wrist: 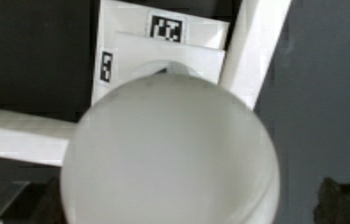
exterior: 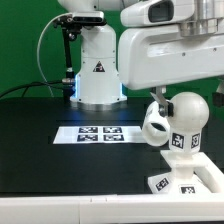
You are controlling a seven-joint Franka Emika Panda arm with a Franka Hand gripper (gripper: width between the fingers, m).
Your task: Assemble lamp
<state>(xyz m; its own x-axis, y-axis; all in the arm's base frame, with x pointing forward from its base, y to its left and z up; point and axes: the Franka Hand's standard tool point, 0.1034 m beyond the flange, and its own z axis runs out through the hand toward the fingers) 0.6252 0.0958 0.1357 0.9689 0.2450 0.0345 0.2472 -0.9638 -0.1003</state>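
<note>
Lamp parts are sitting at the exterior view's lower right, the robot arm reaching down over them. The base block is lying on the table, the bulb standing above it and the shade touching the bulb's side. The gripper is hanging by the bulb; it is wide open and holding nothing.

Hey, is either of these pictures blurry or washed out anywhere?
Wrist view: a large rounded white shape fills the middle, soft and featureless, apparently too close to focus; the tag beyond it is sharper. Exterior view: evenly lit and fairly sharp, the marker board patterns distinct, the white arm link nearly blown out, and a blue glow edging the robot's pedestal.
</note>
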